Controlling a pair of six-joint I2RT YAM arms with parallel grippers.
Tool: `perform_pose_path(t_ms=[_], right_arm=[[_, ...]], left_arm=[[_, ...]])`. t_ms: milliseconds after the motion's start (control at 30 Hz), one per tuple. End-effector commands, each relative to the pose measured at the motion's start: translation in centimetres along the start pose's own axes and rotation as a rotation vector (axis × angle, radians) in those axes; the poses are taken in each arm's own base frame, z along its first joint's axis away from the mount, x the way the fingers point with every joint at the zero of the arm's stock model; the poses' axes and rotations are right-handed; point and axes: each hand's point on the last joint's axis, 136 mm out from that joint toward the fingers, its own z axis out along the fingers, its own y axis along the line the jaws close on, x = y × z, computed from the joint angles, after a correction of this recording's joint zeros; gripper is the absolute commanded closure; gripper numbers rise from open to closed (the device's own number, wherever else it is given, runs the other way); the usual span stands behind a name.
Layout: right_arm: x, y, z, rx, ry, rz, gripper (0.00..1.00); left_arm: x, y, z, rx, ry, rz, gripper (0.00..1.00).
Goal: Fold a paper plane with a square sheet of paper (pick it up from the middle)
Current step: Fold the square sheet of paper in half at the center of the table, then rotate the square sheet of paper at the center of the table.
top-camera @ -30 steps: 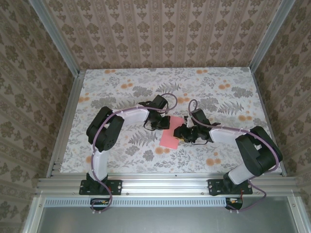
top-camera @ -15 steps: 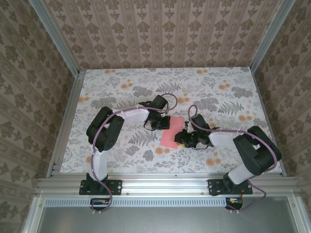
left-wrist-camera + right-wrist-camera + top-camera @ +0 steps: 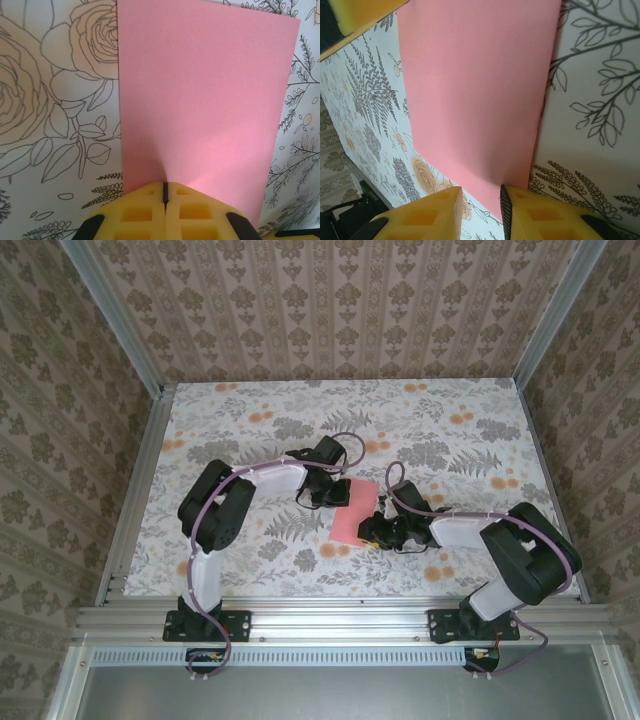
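At the near right, right gripper (image 3: 479, 196): low over the table (image 3: 250, 420), its yellow fingers parted a little and standing either side of the paper's near end. Nothing is caught between them, and the floral cloth shows through the gap beside the pink edge.
Just beyond it, square sheet of paper (image 3: 205, 100): at the middle of the table between the two grippers, lying flat and slanted, its far end towards the right.
Look of the paper: plain salmon pink, a clean rectangle clearly longer than it is wide, so probably doubled over once. Edges straight, corners sharp, no diagonal creases, no pointed nose.
Farther back, left gripper (image 3: 164, 192): jaws clenched tight, only a thin dark slit between the pads, tips set on the paper's far end. Whether a sliver of paper is nipped in that slit I cannot tell.
Step in hand: seemingly the first lengthwise fold, with the left tips pinning one end while the right comes to the other.
Progress: early; all the nose and wing folds are yet to do.
Next move calls for: firm holding at the far end, and the right fingers working the near end without dragging the thin sheet askew.
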Motion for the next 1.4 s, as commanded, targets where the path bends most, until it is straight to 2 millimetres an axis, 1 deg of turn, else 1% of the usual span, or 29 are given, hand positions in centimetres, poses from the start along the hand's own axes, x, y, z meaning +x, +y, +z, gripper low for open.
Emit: perform_pose_path(t_ms=[0,100,167,233,333,433,500,567,633,700,767,833,900,933,1000,1100,1233,1367], right_arm=[[1.3,-0.9,-0.1,0.040,0.028,0.024,0.70],[1.2,0.7,-0.9,0.008,0.012,-0.005,0.70],[1.2,1.1,-1.0,0.000,0.011,-0.013,0.70],[1.4,0.4,-0.8,0.020,0.017,-0.006,0.70],[2.0,-1.5,-0.1,0.068,0.029,0.015,0.70],[2.8,-2.9,0.6,0.090,0.058,0.040,0.70],[2.8,-3.2,0.5,0.104,0.058,0.036,0.70],[2.5,-2.7,0.1,0.115,0.049,0.013,0.70],[1.7,-1.5,-0.7,0.110,0.030,-0.029,0.70],[0.6,-0.3,-1.8,0.129,-0.001,-0.078,0.69],[-0.6,-0.1,-2.9,0.176,-0.033,-0.110,0.68],[-2.5,-0.3,-4.1,0.239,-0.084,-0.129,0.65],[-4.1,-0.7,-4.9,0.292,-0.119,-0.134,0.61],[-4.8,-0.9,-5.0,0.315,-0.130,-0.135,0.61],[-6.0,-1.1,-5.0,0.353,-0.126,-0.140,0.60],[-7.2,-0.8,-4.5,0.393,-0.112,-0.165,0.58],[-8.3,-1.0,-3.6,0.423,-0.099,-0.169,0.57],[-9.0,-0.8,-2.5,0.415,-0.084,-0.172,0.56]], left_arm=[[2.9,1.7,0.7,-0.076,0.091,-0.010,0.98],[2.9,1.6,0.7,-0.074,0.092,-0.010,0.98],[2.9,1.5,0.6,-0.074,0.091,-0.011,0.98],[2.8,1.5,0.7,-0.073,0.092,-0.009,0.98],[2.8,1.3,0.7,-0.071,0.090,-0.008,0.98],[2.7,1.2,0.5,-0.069,0.086,-0.004,0.98],[2.7,1.1,0.4,-0.068,0.082,-0.004,0.98],[2.5,0.9,0.1,-0.062,0.074,-0.004,0.98],[2.3,0.4,-0.5,-0.047,0.056,-0.005,0.96],[1.8,-0.3,-1.6,-0.033,0.024,-0.006,0.94],[1.1,-1.0,-3.1,-0.021,-0.023,-0.003,0.90],[0.5,-1.7,-5.0,-0.009,-0.078,0.001,0.85],[0.2,-2.0,-6.9,-0.012,-0.130,0.001,0.78],[0.0,-2.0,-7.8,-0.012,-0.157,-0.001,0.76],[0.1,-1.5,-9.1,-0.018,-0.197,-0.020,0.72],[0.7,0.0,-10.4,-0.013,-0.236,-0.067,0.68],[1.8,1.9,-11.5,-0.012,-0.275,-0.115,0.62],[2.7,3.0,-11.8,-0.002,-0.290,-0.150,0.61]])
